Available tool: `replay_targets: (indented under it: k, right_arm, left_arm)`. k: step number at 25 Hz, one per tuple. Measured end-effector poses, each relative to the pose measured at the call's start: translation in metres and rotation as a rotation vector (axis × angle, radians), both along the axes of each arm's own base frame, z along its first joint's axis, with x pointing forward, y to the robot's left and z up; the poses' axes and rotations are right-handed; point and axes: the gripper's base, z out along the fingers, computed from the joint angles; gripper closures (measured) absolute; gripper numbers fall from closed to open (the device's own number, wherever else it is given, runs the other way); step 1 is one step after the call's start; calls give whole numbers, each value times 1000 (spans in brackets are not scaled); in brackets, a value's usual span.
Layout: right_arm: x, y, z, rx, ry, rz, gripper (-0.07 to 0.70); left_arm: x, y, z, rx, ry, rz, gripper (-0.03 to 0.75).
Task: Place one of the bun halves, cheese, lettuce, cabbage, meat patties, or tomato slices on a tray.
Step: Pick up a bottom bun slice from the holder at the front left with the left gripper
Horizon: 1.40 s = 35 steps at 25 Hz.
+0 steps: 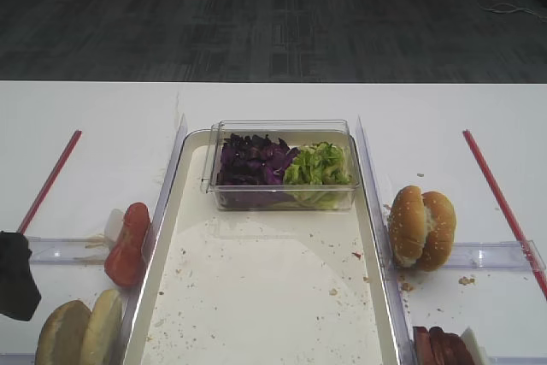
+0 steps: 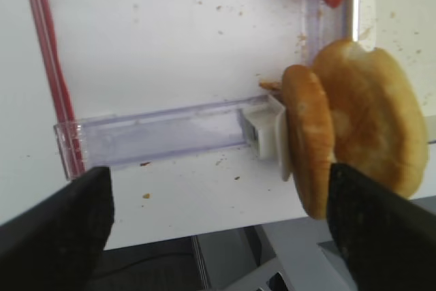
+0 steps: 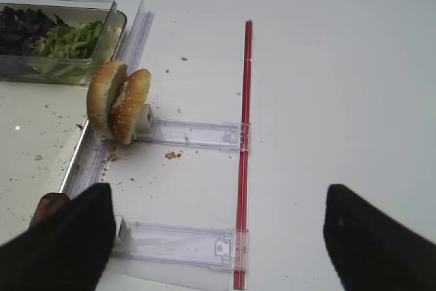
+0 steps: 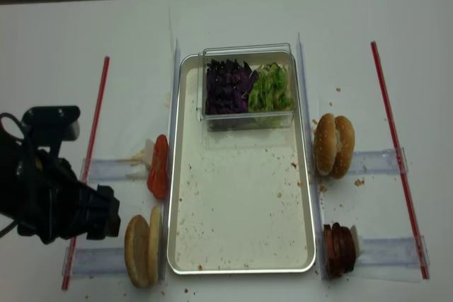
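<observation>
Left claw open beside the upright bun halves, nothing held.

The left claw [image 2: 218, 236] has its fingers spread wide with nothing between them; the bun halves [image 2: 354, 131] stand on edge just ahead of its right finger. The tray [image 4: 241, 203] lies to the claw's right, beyond the buns, with lettuce [image 4: 271, 88] and cabbage [image 4: 228, 86] in a clear box [image 4: 248, 51] at its far end. The right claw [image 3: 218, 236] also stands open and empty.

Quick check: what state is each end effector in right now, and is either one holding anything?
Left end effector: open, holding nothing, right finger just behind the bun halves.
Right end effector: open, holding nothing, above bare table.
</observation>
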Motion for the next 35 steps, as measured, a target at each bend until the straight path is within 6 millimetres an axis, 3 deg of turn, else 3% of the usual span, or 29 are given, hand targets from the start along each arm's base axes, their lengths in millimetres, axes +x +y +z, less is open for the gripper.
replay_targets:
  k: [11,14,19,35]
  right_arm:
    - [0,0,0,0,0,0,-17]
    - [0,0,0,0,0,0,-17]
    - [0,0,0,0,0,0,-17]
    - [0,0,0,0,0,0,-17]
  left_arm:
    - [-18,-66,19,-58,-47,-110,99]
    - [-23,-76,22,-47,-65,-111,99]
    - [-28,-86,20,-44,-58,-105,99]
    - [-8,-104,-9,-14,-15,-95,99]
